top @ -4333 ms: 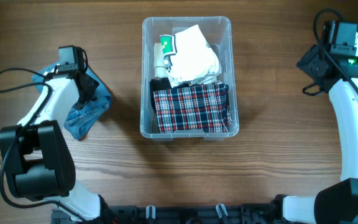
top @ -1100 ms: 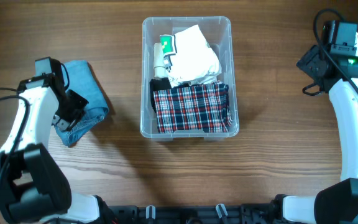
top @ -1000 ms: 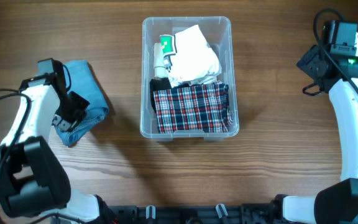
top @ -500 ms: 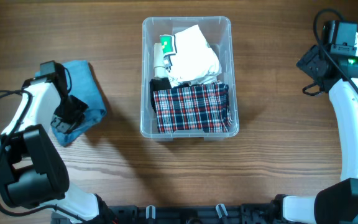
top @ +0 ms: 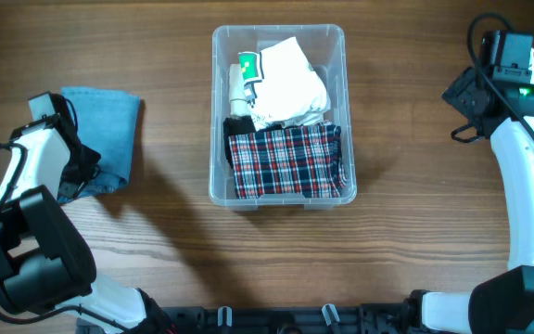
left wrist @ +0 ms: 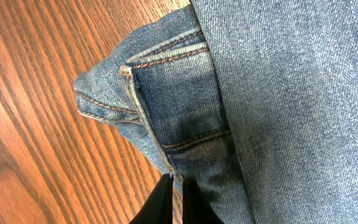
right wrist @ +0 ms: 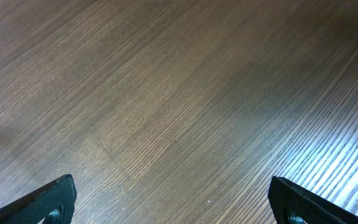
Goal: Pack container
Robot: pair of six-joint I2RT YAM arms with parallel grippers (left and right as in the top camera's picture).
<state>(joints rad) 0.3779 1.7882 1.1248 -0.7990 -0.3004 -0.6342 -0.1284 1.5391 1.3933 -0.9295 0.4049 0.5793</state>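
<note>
The left fingers point(left wrist: 171, 190) pinch shut on the jeans' point(top: 109, 125) hem. The container point(top: 214, 111) sits well off to their right, long side facing them.

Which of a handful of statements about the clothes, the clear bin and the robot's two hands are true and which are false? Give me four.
1. The blue denim garment lies inside the clear plastic rectangular bin. False: it lies on the wooden table, to the left of the bin.
2. The left hand is shut on the denim's edge. True.
3. The right hand grips a white cloth. False: it is open over bare wood, and the white cloth is in the bin.
4. The red, white and navy plaid cloth lies in the bin. True.
</note>
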